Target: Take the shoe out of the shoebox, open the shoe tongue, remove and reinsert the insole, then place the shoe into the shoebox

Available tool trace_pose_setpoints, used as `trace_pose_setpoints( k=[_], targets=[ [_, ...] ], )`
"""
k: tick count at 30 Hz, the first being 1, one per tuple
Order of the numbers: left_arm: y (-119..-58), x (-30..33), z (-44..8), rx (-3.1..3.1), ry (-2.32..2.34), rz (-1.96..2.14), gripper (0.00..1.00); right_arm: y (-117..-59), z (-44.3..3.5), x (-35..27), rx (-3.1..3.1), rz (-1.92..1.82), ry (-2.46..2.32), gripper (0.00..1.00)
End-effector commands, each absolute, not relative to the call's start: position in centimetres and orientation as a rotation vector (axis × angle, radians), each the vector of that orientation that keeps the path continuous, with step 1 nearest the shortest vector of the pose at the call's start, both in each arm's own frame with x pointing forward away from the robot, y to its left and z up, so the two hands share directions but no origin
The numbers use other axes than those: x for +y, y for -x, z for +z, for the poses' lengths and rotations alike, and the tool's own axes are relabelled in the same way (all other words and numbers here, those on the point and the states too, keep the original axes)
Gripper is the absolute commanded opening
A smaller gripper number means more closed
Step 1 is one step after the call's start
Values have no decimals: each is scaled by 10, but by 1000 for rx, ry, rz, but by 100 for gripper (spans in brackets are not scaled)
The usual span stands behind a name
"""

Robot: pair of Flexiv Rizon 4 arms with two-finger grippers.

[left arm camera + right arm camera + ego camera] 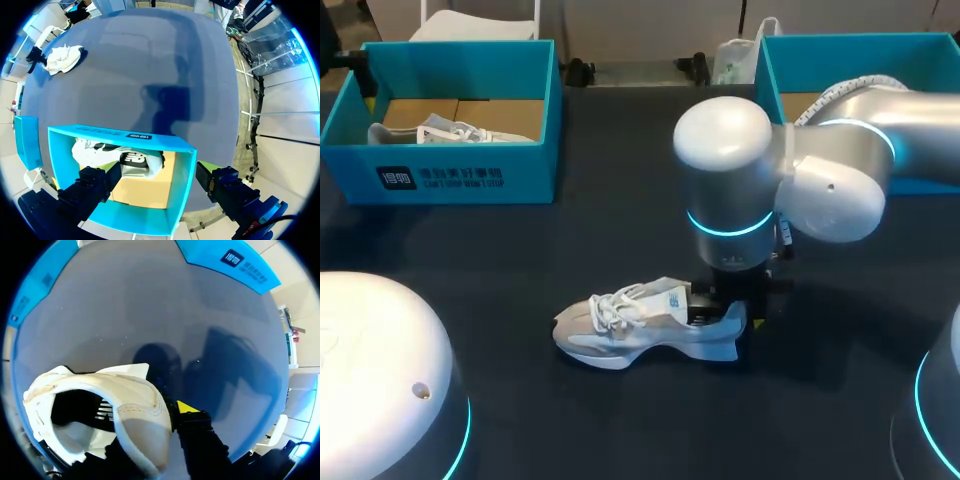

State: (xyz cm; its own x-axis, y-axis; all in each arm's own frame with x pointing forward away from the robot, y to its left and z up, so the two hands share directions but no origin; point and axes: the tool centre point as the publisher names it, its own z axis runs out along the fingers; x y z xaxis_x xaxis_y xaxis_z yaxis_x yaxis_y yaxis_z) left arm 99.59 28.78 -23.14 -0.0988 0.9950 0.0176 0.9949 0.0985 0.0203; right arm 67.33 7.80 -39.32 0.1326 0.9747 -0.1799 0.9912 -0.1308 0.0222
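Shoe (640, 328) is lying on its sole on the dark table (620, 220), near the middle, with the toe pointing to my left side and the heel under the right gripper (150, 412). This gripper is pinching the heel collar: one finger with a yellow tip (187, 406) is pressing on the outside and the other seems to be sitting inside the opening, so I am judging it as closed on the shoe. The left gripper (159, 185) is hanging above the left shoebox (470, 175), its fingers standing wide apart and holding nothing; a second shoe (450, 132) is resting in that box. The right shoebox (840, 55) is standing at the far right, partly hidden behind the right arm.

I am expecting the shoe to be light, with a soft upper that is giving under pressure and a stiffer sole. The padded heel is looking like the firmest place to hold, while the tongue and laces are floppy. The table surface is looking flat and matte, probably not slippery, and both boxes are standing well apart from the shoe
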Motion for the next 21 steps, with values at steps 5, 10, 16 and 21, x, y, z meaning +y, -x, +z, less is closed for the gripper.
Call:
trace_pose_setpoints(
  k=[5, 10, 16, 21],
  targets=[
    [-994, 288, -231, 2327, -2108, 49, 100, -671, -393, 76, 1978, -174, -2271, 100],
    [-994, 288, -231, 2327, -2108, 49, 100, -670, -380, 74, 1972, -167, -2325, 100],
    [-994, 288, -231, 2327, -2108, 49, 100, -669, -346, 74, 1998, -127, -2360, 100],
    [-994, 288, -231, 2327, -2108, 49, 100, -667, -320, 69, 2089, -19, -2339, 100]
  ],
)
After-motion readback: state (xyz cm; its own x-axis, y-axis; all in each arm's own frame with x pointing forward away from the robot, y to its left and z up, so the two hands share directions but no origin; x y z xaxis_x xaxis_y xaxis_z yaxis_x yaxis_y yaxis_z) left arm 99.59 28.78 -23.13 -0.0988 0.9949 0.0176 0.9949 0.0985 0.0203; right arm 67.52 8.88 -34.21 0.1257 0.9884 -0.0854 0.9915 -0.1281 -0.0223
